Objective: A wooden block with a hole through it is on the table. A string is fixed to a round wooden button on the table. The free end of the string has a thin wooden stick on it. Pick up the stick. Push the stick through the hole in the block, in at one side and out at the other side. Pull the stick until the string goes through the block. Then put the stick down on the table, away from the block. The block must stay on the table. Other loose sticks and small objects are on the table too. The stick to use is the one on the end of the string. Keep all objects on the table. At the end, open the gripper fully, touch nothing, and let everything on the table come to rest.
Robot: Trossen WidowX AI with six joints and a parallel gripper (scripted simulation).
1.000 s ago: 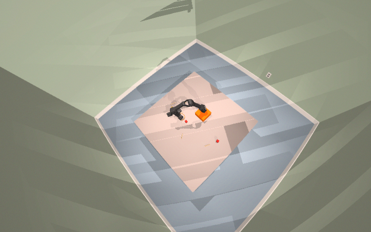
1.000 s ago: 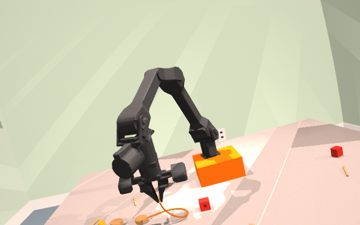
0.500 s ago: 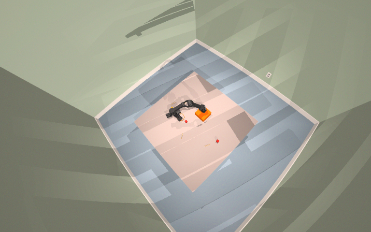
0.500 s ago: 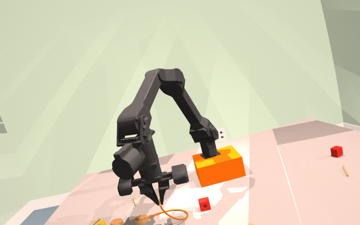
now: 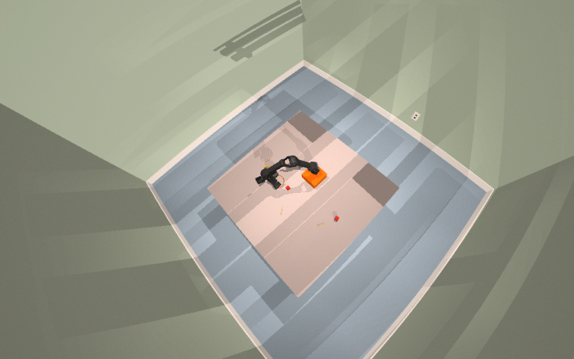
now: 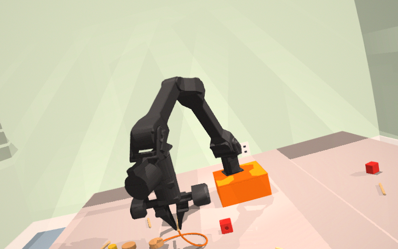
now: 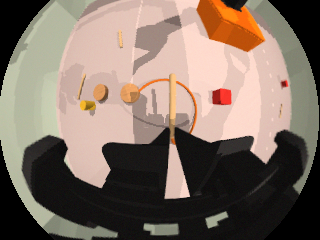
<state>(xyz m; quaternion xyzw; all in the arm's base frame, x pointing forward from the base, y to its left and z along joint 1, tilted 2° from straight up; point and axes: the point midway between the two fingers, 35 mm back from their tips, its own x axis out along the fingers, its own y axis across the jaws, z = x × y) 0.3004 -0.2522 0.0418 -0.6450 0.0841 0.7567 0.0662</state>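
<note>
My gripper [image 6: 176, 223] [image 7: 172, 138] is shut on the thin wooden stick [image 7: 172, 99] [image 6: 178, 226] and holds it just above the table, pointing downward. An orange string [image 6: 194, 235] [image 7: 194, 104] loops from the stick's lower end to the round wooden button [image 6: 155, 243] [image 7: 130, 94] lying on the table to the left. The red block with a hole [image 6: 226, 225] [image 7: 222, 96] [image 5: 288, 188] stands on the table to the right of the gripper, apart from the string loop.
The arm's orange base [image 6: 242, 183] [image 7: 230, 20] stands behind the block. A second disc [image 6: 129, 245] [image 7: 100, 92] and a small yellow piece [image 7: 87, 104] lie left of the button. Loose sticks [image 6: 148, 222] [image 6: 382, 188] [image 7: 120, 39] and another red cube [image 6: 372, 167] lie around.
</note>
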